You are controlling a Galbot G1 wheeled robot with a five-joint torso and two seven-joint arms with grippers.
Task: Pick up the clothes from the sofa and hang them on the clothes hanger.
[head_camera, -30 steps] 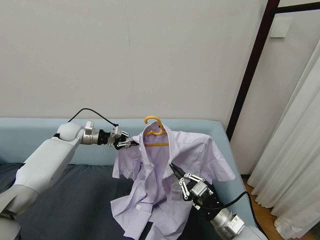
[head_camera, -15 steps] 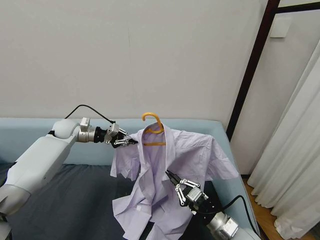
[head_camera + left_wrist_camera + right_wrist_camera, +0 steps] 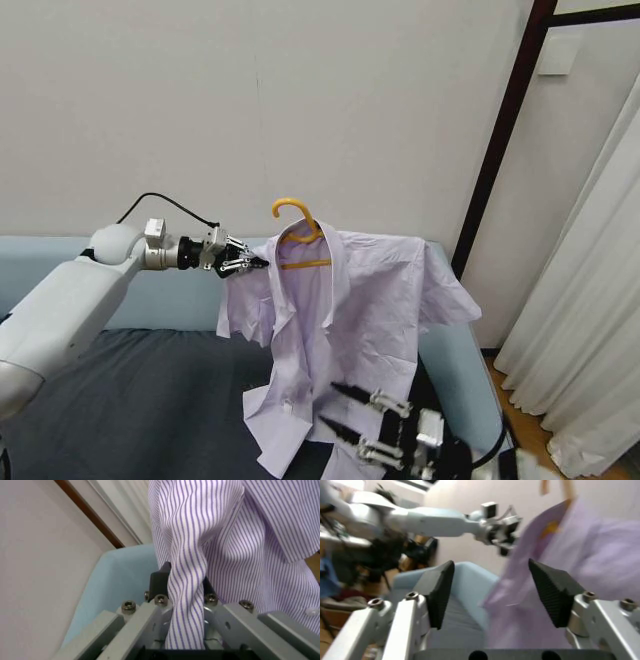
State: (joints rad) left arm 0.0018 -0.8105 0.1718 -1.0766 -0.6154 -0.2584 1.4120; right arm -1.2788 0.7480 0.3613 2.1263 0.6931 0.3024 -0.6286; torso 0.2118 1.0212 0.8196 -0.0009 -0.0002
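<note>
A lilac striped shirt (image 3: pixel 345 320) hangs on a yellow hanger (image 3: pixel 292 232), lifted above the sofa (image 3: pixel 120 400). My left gripper (image 3: pixel 245 264) is shut on the shirt's shoulder beside the hanger; in the left wrist view the striped cloth (image 3: pixel 187 603) is pinched between its fingers. My right gripper (image 3: pixel 350 425) is open, low in front of the shirt, with nothing in it. In the right wrist view its black pads (image 3: pixel 552 592) stand wide apart, with the shirt (image 3: pixel 580 555) and my left gripper (image 3: pixel 502 532) beyond.
The sofa has a pale blue back (image 3: pixel 60 265) and a dark grey seat. A white wall stands behind it. A dark door frame (image 3: pixel 500 140) and a white curtain (image 3: pixel 590 330) are on the right.
My left gripper has lifted the shirt and hanger up and to the left. My right gripper has let go of the shirt's front, opened and moved toward the front.
</note>
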